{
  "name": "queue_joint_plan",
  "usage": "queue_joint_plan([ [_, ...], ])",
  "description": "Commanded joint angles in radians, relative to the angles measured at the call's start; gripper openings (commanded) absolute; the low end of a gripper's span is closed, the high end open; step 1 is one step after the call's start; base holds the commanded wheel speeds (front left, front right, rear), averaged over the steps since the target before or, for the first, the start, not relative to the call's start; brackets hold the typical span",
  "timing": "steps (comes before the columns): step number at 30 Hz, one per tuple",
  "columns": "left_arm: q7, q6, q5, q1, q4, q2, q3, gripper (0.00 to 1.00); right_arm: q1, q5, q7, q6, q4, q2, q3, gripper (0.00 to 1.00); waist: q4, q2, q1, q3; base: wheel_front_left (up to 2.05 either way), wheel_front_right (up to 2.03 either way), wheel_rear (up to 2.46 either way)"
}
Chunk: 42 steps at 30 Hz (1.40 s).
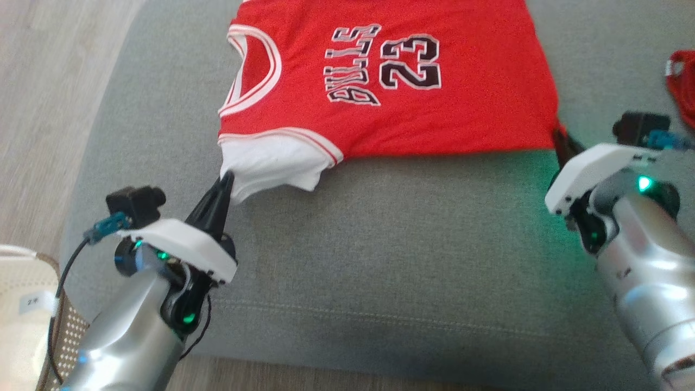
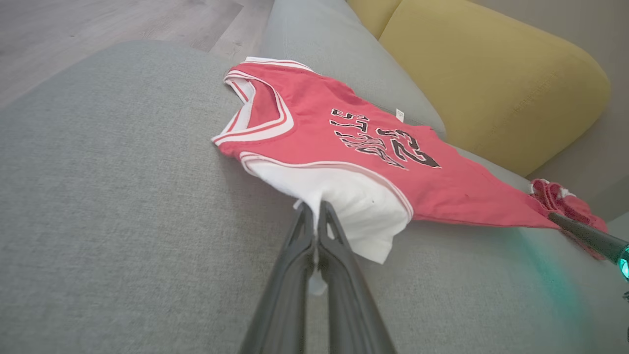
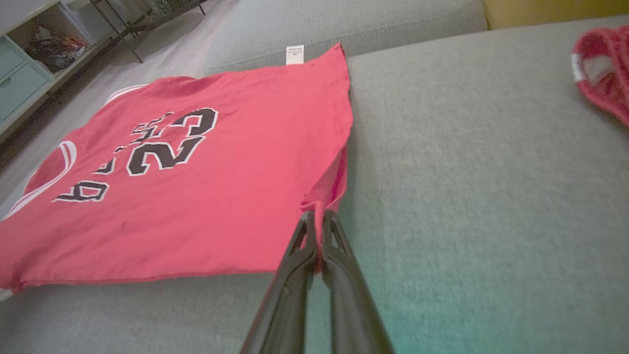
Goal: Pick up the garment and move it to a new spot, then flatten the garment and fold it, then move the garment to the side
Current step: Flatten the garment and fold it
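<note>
Evidently to stretch it flat, the left gripper (image 1: 227,178) is clamped on the white sleeve (image 1: 271,163) and the right gripper (image 1: 560,137) on the near hem corner of the red number-23 basketball jersey (image 1: 467,108), which lies front-up on the grey fabric sofa cushion (image 1: 391,244).

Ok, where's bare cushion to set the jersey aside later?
Widest bare patch: grey cushion in front of the jersey, between the left gripper and right gripper. A narrower strip lies left of the jersey. Crowded at right, by the second red garment.
</note>
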State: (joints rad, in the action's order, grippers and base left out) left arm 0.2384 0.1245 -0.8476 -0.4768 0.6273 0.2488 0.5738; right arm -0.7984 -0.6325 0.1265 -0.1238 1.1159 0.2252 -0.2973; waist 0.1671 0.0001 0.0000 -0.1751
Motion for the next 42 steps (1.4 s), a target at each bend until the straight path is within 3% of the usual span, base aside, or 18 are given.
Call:
queue_joint_plan([
  [1, 0.000, 0.006, 0.003, -0.014, -0.031, 0.046, -0.023, 0.00, 0.011, -0.013, -0.011, -0.007, -0.020, -0.003, -0.023, 0.00, -0.010, -0.0001, 0.0000, 0.023, 0.00, 0.00, 0.00],
  [11, -0.030, 0.003, 0.009, 0.075, -0.083, 0.095, 0.013, 0.00, 0.112, -0.096, -0.172, -0.007, -0.081, 0.046, -0.118, 0.00, -0.016, -0.0001, 0.0000, 0.076, 0.00, 0.00, 0.00],
  [24, -0.087, -0.033, 0.003, 0.189, -0.196, 0.172, 0.032, 0.00, 0.228, -0.199, -0.417, -0.007, -0.177, 0.128, -0.207, 0.00, -0.017, -0.0001, 0.0000, 0.150, 0.00, 0.00, 0.00],
  [42, -0.323, -0.018, -0.107, 0.342, -0.484, 0.341, 0.083, 0.00, 0.329, -0.278, -0.615, -0.007, -0.308, 0.217, -0.236, 0.00, -0.025, -0.0001, 0.0000, 0.210, 0.00, 0.00, 0.00],
])
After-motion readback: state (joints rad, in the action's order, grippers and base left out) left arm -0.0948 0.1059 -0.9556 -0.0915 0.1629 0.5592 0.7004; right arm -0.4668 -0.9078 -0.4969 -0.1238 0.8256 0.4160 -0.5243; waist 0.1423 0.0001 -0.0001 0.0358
